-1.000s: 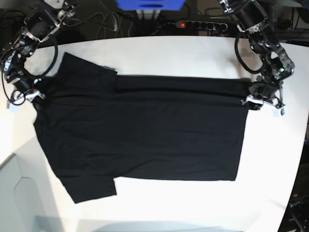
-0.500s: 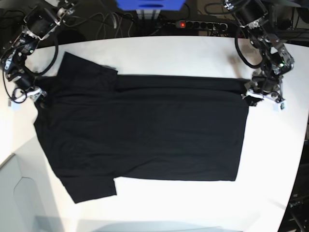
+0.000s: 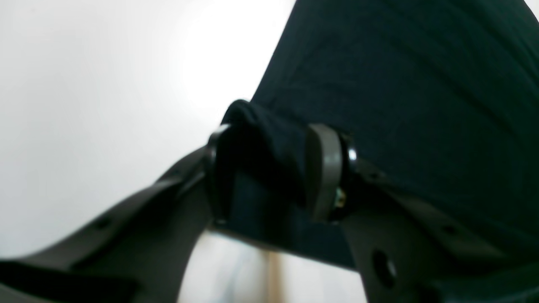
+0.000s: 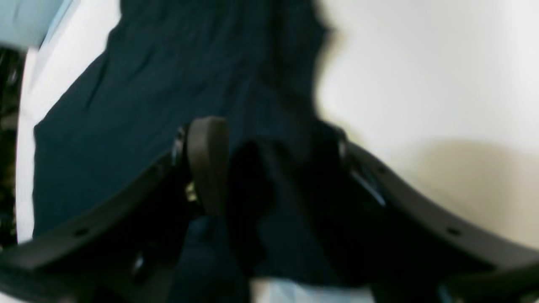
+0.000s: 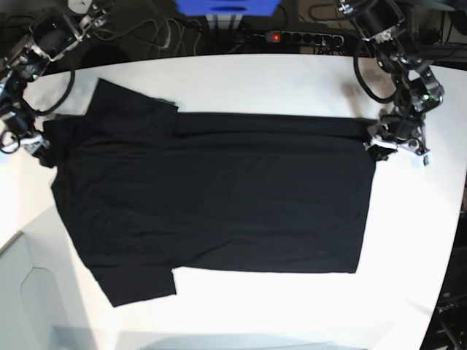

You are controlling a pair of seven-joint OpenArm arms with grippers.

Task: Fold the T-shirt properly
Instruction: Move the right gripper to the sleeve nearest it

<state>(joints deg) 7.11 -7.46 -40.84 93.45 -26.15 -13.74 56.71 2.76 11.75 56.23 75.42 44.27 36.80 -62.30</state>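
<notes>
The black T-shirt (image 5: 211, 197) lies spread flat on the white table (image 5: 277, 80), plain side up, sleeves at the left, hem at the right. My left gripper (image 5: 379, 142) is at the shirt's far right corner; in the left wrist view it (image 3: 269, 172) is part open around a bunched fold of the T-shirt (image 3: 400, 84). My right gripper (image 5: 40, 149) is at the shirt's far left shoulder edge; in the right wrist view it (image 4: 269, 168) is part open around a dark fold of the T-shirt (image 4: 147, 105). No print shows.
A power strip (image 5: 306, 36) and cables (image 5: 139, 33) lie behind the table's back edge. A blue box (image 5: 226, 7) stands at the back. A pale grey panel (image 5: 29, 299) sits at the front left. The table's right edge (image 5: 449, 240) curves inward.
My right gripper has opened at the shoulder corner of the shirt and moved outward to the left. My left gripper has stayed at the right corner and partly opened, with the cloth still between its fingers.
</notes>
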